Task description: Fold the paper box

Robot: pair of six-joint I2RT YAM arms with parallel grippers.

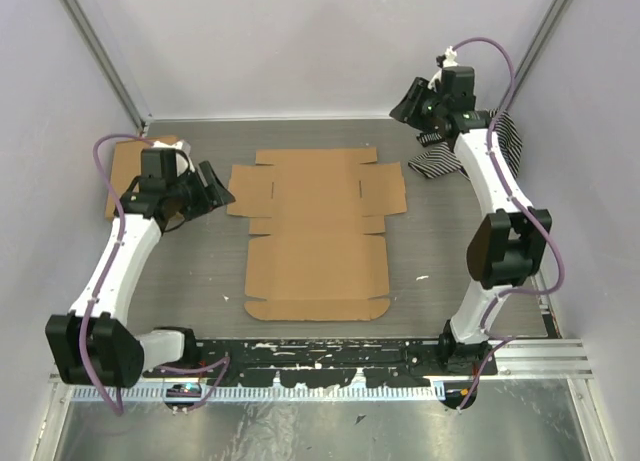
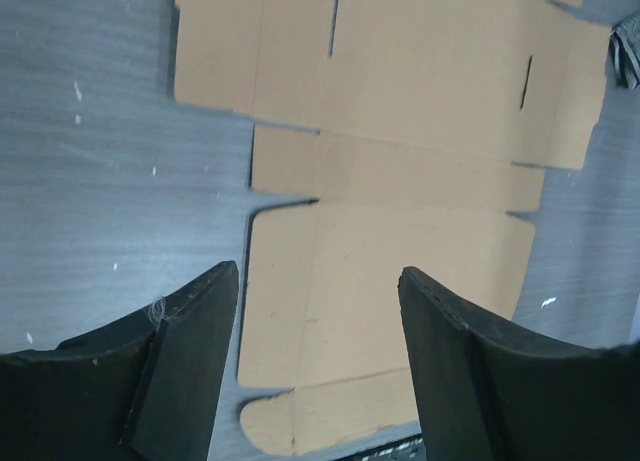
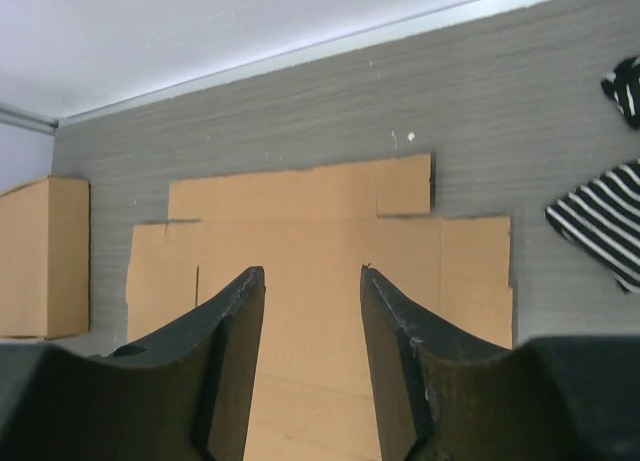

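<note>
The paper box [image 1: 316, 231] lies as a flat brown die-cut sheet in the middle of the table, its flaps and slots all unfolded. My left gripper [image 1: 218, 188] hovers open just off the sheet's left edge; the left wrist view looks down between the fingers [image 2: 205, 341] at the paper box [image 2: 400, 151]. My right gripper [image 1: 408, 103] hangs open above the far right corner, apart from the sheet. In the right wrist view the paper box [image 3: 320, 231] shows beyond the empty gap of the right gripper [image 3: 312, 273]. Nothing is held.
A ready-formed brown cardboard box [image 1: 122, 176] stands at the far left, partly behind the left arm, and shows in the right wrist view as the box [image 3: 40, 256]. A black-and-white striped cloth [image 1: 438, 161] lies at the far right beneath the right arm. Walls close in the back and sides.
</note>
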